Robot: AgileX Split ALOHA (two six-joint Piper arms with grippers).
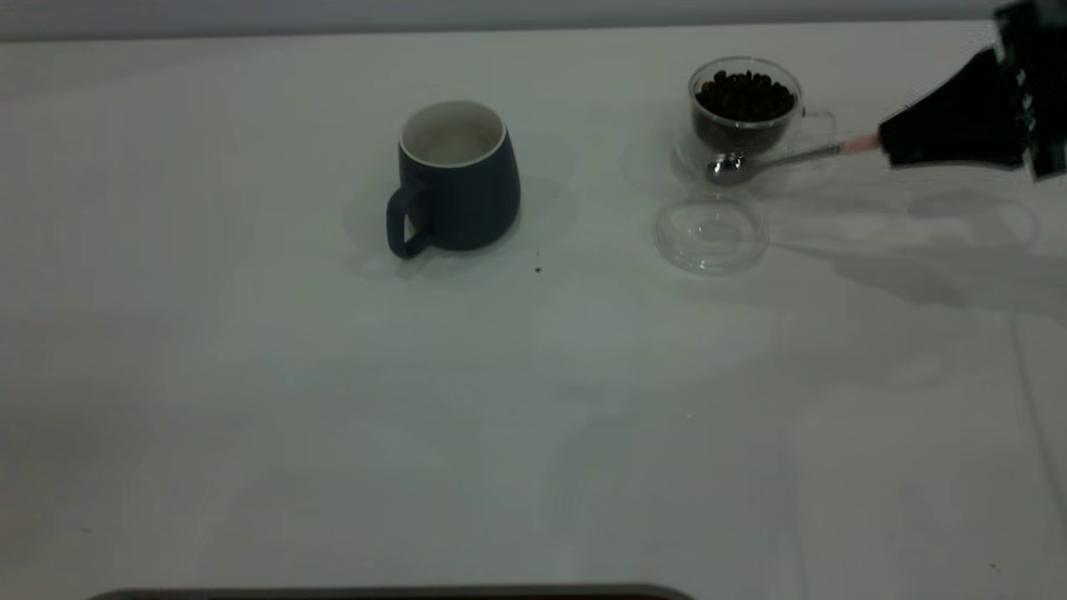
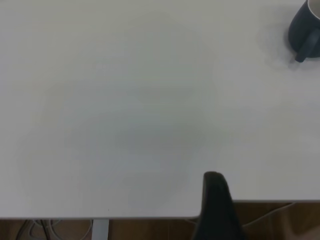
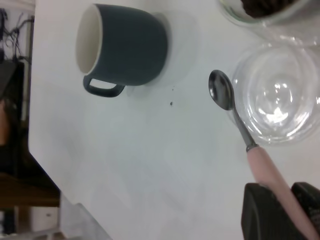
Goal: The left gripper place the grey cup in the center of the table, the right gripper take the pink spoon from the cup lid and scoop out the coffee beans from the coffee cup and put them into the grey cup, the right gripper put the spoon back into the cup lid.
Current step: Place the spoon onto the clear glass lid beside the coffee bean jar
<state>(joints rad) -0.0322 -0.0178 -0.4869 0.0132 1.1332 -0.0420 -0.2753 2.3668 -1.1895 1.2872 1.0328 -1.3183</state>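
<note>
White table [image 1: 533,433], plain, a few dark specks. Near edge bare, with a dark strip along it at the bottom of the exterior view.

Toward the middle, slightly left: grey cup [image 1: 457,177], upright, white inside, handle turned toward the near left. One dark speck [image 1: 538,269] on the table just in front of it, to its right.

Right of that, well apart: lid [image 1: 710,229], clear glass, flat on the table, nothing in it. Just behind the lid: coffee cup [image 1: 744,107], clear glass, upright, filled with beans [image 1: 744,95].

Spoon [image 1: 775,158] lifted clear, lying roughly level across the front of the coffee cup, above the far side of the lid; metal bowl pointing left, pink handle running right into the right gripper [image 1: 885,143]. Jaws closed on the pink handle, seen plainly in the right wrist view, with the bowl just beside the lid rim there.

Left gripper [image 2: 216,200] at the table's edge, far from the grey cup; only one dark finger in view, jaws open.
</note>
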